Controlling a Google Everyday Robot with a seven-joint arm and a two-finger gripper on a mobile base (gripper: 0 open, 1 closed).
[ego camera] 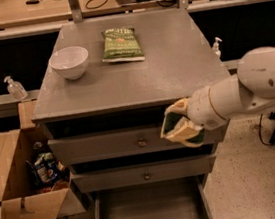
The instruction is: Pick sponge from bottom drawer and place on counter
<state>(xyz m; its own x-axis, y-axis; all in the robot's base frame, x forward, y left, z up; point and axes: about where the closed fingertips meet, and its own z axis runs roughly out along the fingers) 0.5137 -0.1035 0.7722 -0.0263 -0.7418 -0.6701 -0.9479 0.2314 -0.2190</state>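
My gripper is shut on the sponge, whose dark green face and pale yellow foam show between the fingers. It holds the sponge in the air in front of the upper drawer front, just below the front right edge of the counter. The bottom drawer stands pulled out below, its plank floor bare where it shows. The white arm reaches in from the right.
A white bowl and a green snack bag lie on the counter's back half. An open cardboard box with clutter stands at the left of the cabinet. A tan desk with cables runs behind.
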